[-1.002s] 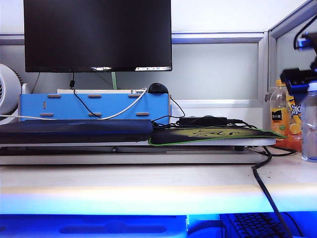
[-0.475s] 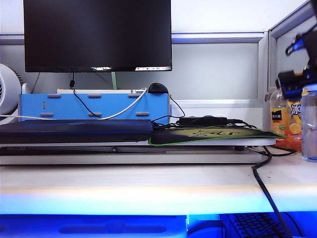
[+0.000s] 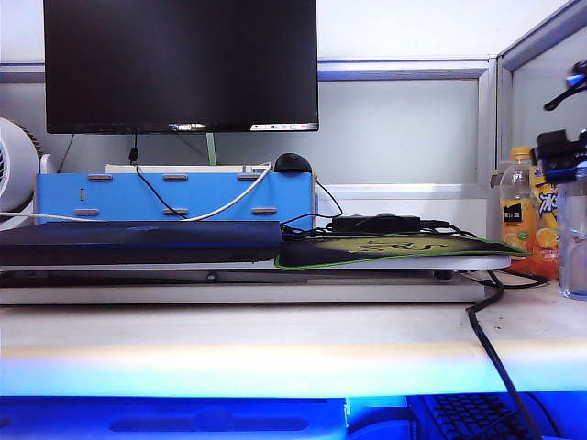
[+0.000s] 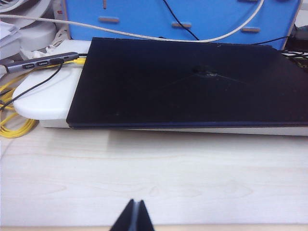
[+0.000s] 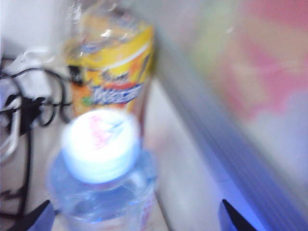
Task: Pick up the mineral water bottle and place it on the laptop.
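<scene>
Though parked low over the pale, wood-grained tabletop (image 4: 168, 178), left tool (image 4: 136, 211) pinched shut, tips pressed into one dark wedge, nothing between them. Aimed level toward the laptop (image 4: 183, 86): thin, flat, matte navy-black slab, lid closed, resting on a rounded white stand (image 4: 43, 96). Behind that, a blue box (image 3: 174, 197) with cables draped across, below a big black monitor (image 3: 179, 64). Further right, a black mouse pad (image 3: 394, 249) with green edging, lying just beside the laptop. Against the grey partition, an orange-capped juice bottle (image 3: 518, 206) with a yellow label. Near the far right edge, standing upright on the tabletop, the water bottle (image 3: 573, 238): clear bluish plastic, white ribbed cap. Hanging over its cap, tilted downward, right tool (image 5: 137, 219) spread wide, one dark fingertip either side of the bottle's shoulders, gripping nothing. Wrist picture blurred.
</scene>
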Robot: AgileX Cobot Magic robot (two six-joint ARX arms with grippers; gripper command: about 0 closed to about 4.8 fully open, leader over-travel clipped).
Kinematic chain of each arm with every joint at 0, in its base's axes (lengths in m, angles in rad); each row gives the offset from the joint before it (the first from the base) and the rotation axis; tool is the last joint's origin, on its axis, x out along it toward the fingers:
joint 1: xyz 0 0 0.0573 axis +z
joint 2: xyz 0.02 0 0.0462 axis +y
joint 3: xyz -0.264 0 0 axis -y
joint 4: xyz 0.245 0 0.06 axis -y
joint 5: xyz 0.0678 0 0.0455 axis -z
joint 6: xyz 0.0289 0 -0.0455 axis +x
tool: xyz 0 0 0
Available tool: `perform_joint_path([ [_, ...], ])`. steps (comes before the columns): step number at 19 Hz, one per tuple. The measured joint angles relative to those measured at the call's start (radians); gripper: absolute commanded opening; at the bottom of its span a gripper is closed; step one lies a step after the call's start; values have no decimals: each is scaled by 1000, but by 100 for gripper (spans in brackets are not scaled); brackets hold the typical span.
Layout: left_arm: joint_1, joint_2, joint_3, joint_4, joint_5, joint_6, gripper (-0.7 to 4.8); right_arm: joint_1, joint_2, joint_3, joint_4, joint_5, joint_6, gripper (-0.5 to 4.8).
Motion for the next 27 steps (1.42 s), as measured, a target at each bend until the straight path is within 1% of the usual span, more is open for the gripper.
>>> perform_joint_path([
  [1, 0, 0, 0, 0, 0, 0, -2, -22, 0, 0, 0, -43, -1, 479],
  [4, 0, 0, 0, 0, 0, 0, -2, -28, 21, 2, 7, -77, -28, 479],
  [6, 0, 0, 0, 0, 0, 0, -2, -27, 47, 7, 6, -134, -51, 479],
  [10, 0, 0, 0, 0, 0, 0, -2, -28, 84, 46, 17, -161, -81, 479],
  [12, 0, 0, 0, 0, 0, 0, -2, -28, 125, 96, 9, -174, -90, 479],
  [15, 0, 0, 0, 0, 0, 0, -2, -29, 153, 134, -15, -175, -91, 479],
  [20, 0, 0, 0, 0, 0, 0, -2, -29, 156, 137, -58, -158, -90, 479],
  [21, 0, 0, 0, 0, 0, 0, -2, -28, 156, 137, -82, -157, -91, 271],
  [22, 0, 0, 0, 0, 0, 0, -2, -29, 156, 136, -93, -152, -90, 135],
  [23, 0, 0, 0, 0, 0, 0, -2, -29, 156, 137, -91, -138, -91, 43],
  [24, 0, 0, 0, 0, 0, 0, -2, -29, 156, 136, -91, -135, -94, 11],
  [27, 0, 0, 0, 0, 0, 0, -2, -28, 156, 137, -85, -135, -94, 8],
])
